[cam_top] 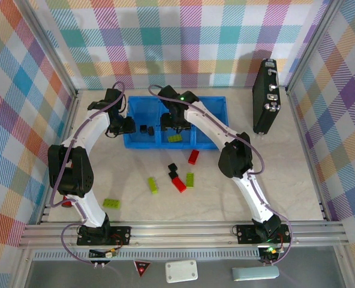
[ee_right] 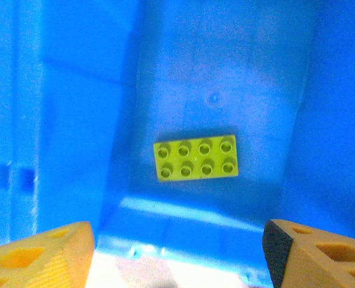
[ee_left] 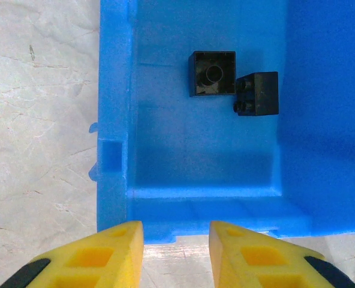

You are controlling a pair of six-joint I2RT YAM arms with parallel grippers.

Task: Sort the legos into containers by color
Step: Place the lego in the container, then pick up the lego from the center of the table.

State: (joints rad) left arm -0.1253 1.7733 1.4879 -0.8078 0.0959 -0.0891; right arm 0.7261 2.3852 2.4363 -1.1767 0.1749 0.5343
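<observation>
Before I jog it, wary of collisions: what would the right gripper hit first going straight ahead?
Probably the lime-green eight-stud plastic brick lying flat in the blue plastic tray, centred ahead of the open right gripper; depth unclear.

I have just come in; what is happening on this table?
Two robot arms are sorting small plastic bricks by colour into a blue plastic three-compartment tray. The left gripper hovers at the left compartment, jaws slightly apart and empty, near two small black cubes lying inside. The right gripper hangs over the middle compartment, jaws wide, above a lime-green rectangular brick on its floor. More red, green and black bricks lie loose on the table.
</observation>
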